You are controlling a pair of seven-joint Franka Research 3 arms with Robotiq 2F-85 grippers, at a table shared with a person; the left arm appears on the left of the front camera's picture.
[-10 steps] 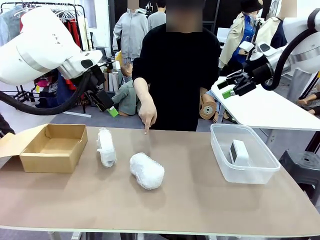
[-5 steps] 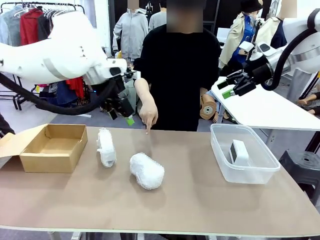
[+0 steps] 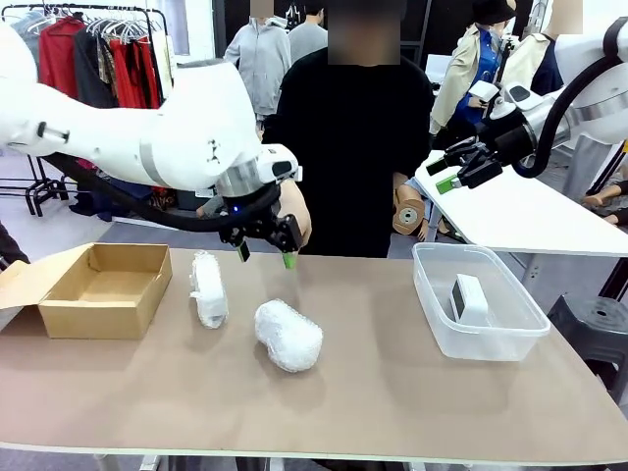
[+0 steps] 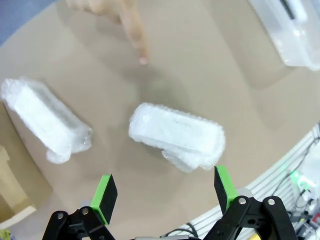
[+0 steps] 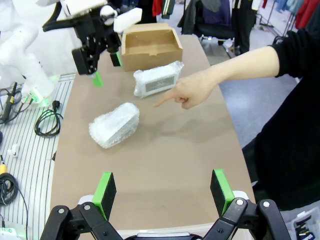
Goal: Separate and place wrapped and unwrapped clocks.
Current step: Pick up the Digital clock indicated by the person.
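Two bubble-wrapped clocks lie on the brown table: a fat oval bundle [image 3: 288,335] [image 4: 176,135] [image 5: 114,125] in the middle and a slimmer roll [image 3: 208,288] [image 4: 46,120] [image 5: 156,79] to its left. A bare white clock [image 3: 469,297] stands inside the clear tub [image 3: 439,326] on the right. My left gripper [image 3: 265,255] [image 4: 165,190] [image 5: 106,69] hangs open above the table, roughly over the near side of the fat bundle, holding nothing. Off the table's right side my right gripper [image 3: 444,175] [image 5: 162,192] stays high, open and empty.
An open cardboard box [image 3: 103,287] [image 5: 151,46] sits at the table's left end. The person stands at the far edge, a hand [image 5: 187,90] [image 4: 135,35] pointing down at the tabletop close to my left gripper. A white table [image 3: 530,211] stands behind on the right.
My left arm has moved a short way right toward the middle, lowering its gripper over the table in front of the person's pointing hand. The right arm and the bundles have not moved.
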